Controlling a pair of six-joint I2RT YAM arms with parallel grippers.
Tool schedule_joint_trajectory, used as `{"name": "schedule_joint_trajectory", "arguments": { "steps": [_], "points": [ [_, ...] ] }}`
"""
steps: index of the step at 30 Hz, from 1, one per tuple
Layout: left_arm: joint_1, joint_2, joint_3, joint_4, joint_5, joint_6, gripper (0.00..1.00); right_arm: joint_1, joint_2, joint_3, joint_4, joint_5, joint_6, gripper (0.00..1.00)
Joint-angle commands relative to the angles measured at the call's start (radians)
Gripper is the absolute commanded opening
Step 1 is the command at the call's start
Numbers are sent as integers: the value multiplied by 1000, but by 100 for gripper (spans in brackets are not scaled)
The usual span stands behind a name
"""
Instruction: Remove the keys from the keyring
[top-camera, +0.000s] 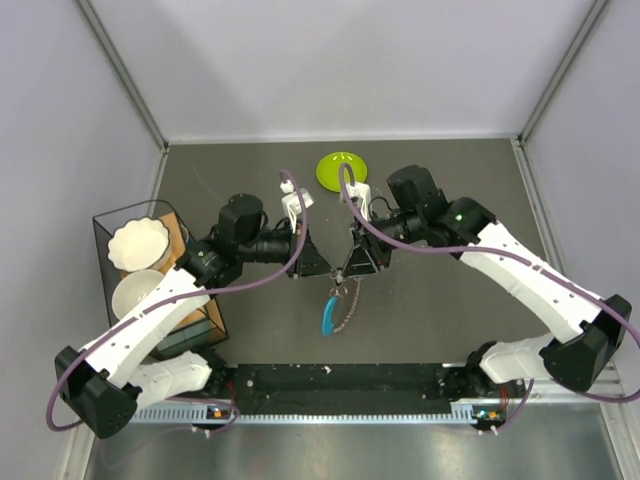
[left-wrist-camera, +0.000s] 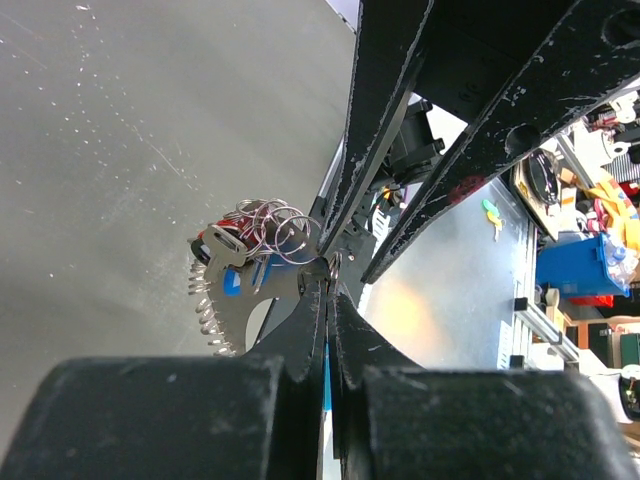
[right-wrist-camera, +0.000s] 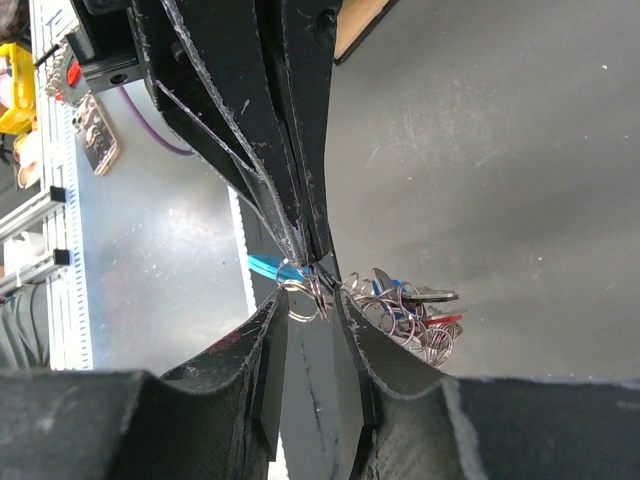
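My left gripper (top-camera: 322, 272) and right gripper (top-camera: 347, 274) meet tip to tip above the middle of the table. The keyring hangs beneath them, its blue crescent piece (top-camera: 327, 315) and beaded chain (top-camera: 348, 310) dangling. In the left wrist view the left gripper (left-wrist-camera: 328, 270) is shut on a small ring of the keyring, with the bunch of keys (left-wrist-camera: 250, 235) and rings to the left. In the right wrist view the right gripper (right-wrist-camera: 310, 298) is open with wire rings (right-wrist-camera: 312, 290) between its fingertips. The keys (right-wrist-camera: 415, 305), with red and blue heads, hang to the right, and the blue piece (right-wrist-camera: 266, 266) to the left.
A lime-green plate (top-camera: 341, 168) lies at the back centre. A dark box (top-camera: 196, 300) holding two white bowls (top-camera: 139, 243) stands at the left. A black rail (top-camera: 340, 380) runs along the near edge between the arm bases.
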Motion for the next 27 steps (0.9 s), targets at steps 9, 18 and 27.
{"name": "schedule_joint_trajectory", "arguments": {
  "steps": [9,18,27],
  "points": [
    [0,-30,23,133,5,-19,0,16,34,43,-15,-109,-11,23],
    [0,-26,13,150,5,-26,0,28,47,46,-3,-87,-41,20],
    [0,-27,-7,166,10,-43,0,33,18,5,107,-57,26,20]
  ]
}}
